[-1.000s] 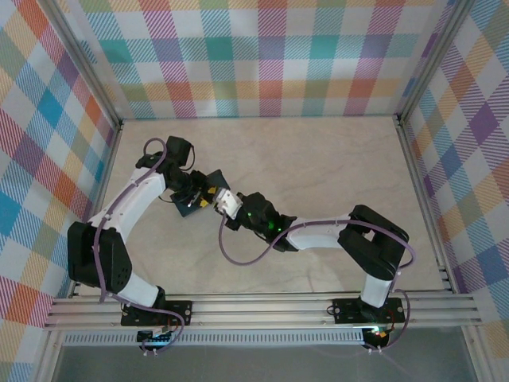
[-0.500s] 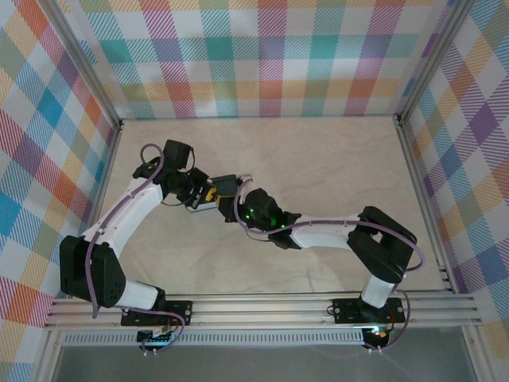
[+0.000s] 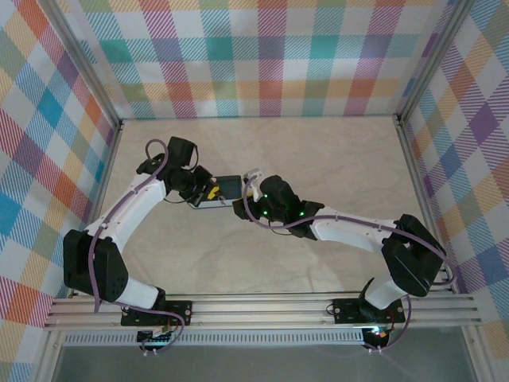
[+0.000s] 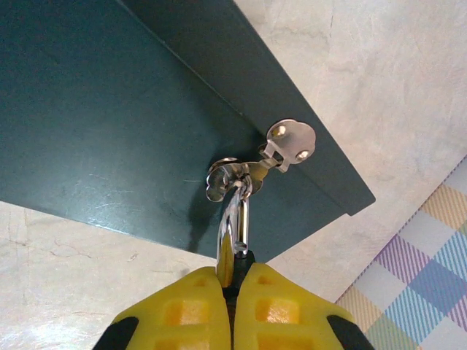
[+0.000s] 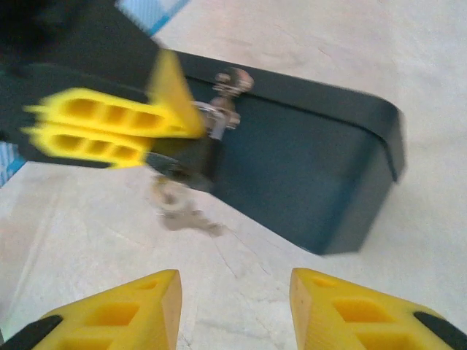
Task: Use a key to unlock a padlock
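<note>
My left jaws pinched shut on thin silver metal loop [image 4: 233, 219] at face of chunky dark blue-green padlock block [image 4: 109, 109], which hangs above pale tabletop [image 4: 379, 65]. My right jaws parted, empty. Just beside block, blurred: small grey metal key [image 5: 181, 211]. Advice: keep block braced, close squarely on key head. Since second ago: block swung rightward, right jaws opened.

Bright, even light; right wrist view motion-blurred.

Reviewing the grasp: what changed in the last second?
The left gripper closed its jaws on the padlock shackle at the hasp of the dark teal box. The right gripper opened its jaws. It and the box shifted right. Both grippers stay at the box.
</note>
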{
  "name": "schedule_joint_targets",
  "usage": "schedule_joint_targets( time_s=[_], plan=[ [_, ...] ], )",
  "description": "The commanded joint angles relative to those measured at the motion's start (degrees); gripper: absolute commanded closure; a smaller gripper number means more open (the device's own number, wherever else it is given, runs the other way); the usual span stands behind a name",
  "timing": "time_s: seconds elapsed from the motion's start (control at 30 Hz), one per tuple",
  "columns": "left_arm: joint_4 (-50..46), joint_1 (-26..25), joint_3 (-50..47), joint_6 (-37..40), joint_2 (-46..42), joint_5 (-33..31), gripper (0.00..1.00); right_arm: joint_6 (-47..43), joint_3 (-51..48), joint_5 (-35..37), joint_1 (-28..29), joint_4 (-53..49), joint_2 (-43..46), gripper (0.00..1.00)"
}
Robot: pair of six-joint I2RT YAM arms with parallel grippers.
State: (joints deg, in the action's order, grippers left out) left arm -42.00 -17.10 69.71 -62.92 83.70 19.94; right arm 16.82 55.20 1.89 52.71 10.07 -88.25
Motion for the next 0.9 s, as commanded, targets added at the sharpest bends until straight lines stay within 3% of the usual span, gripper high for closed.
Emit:
schedule_joint_targets(
  time_s=[0.0, 0.13, 0.3, 0.37, 0.47, 0.6, 0.63, 0.73, 0.8, 0.87],
  plan=[
    [-1.4, 0.3, 2.4, 1.7, 0.7, 0.7, 1.0, -12.9, 4.1, -5.3, 0.5, 1.2, -3.3, 0.56],
    [-1.7, 0.3, 2.9, 1.8, 1.2, 1.1, 1.0, -19.6, 7.4, -4.3, 1.2, 3.6, -7.6, 0.52],
    [-1.6, 0.3, 3.6, 1.9, 1.2, 1.9, 1.0, -25.9, 12.0, -3.3, 1.5, 1.5, -12.0, 0.54],
    [-1.7, 0.3, 3.8, 2.1, 1.1, 2.2, 1.0, -26.9, 12.4, -1.2, 1.4, 2.4, -13.2, 0.59],
    [-2.7, 0.3, 4.4, 2.7, 1.0, 2.2, 1.0, -28.6, 12.8, 1.6, 1.4, 4.1, -14.9, 0.75],
    [-3.6, 0.5, 4.6, 3.4, 1.0, 3.1, 1.0, -27.4, 11.8, 2.8, 1.0, 7.3, -15.0, 0.81],
    [-4.0, 0.6, 4.7, 3.6, 0.9, 3.0, 0.95, -27.2, 11.8, 2.8, 0.9, 7.2, -15.0, 0.83],
    [-6.2, 1.9, 5.6, 6.0, -0.1, 0.0, 0.61, -25.6, 10.7, 1.8, 0.3, 7.3, -14.6, 0.84],
    [-8.0, 3.4, 6.7, 8.5, -0.8, -2.5, 0.51, -24.0, 9.8, 0.4, -0.3, 7.2, -14.0, 0.84],
    [-9.1, 5.0, 7.3, 10.5, -1.5, -4.6, 0.47, -23.0, 8.9, -1.0, -1.0, 7.1, -13.4, 0.83]
  ],
)
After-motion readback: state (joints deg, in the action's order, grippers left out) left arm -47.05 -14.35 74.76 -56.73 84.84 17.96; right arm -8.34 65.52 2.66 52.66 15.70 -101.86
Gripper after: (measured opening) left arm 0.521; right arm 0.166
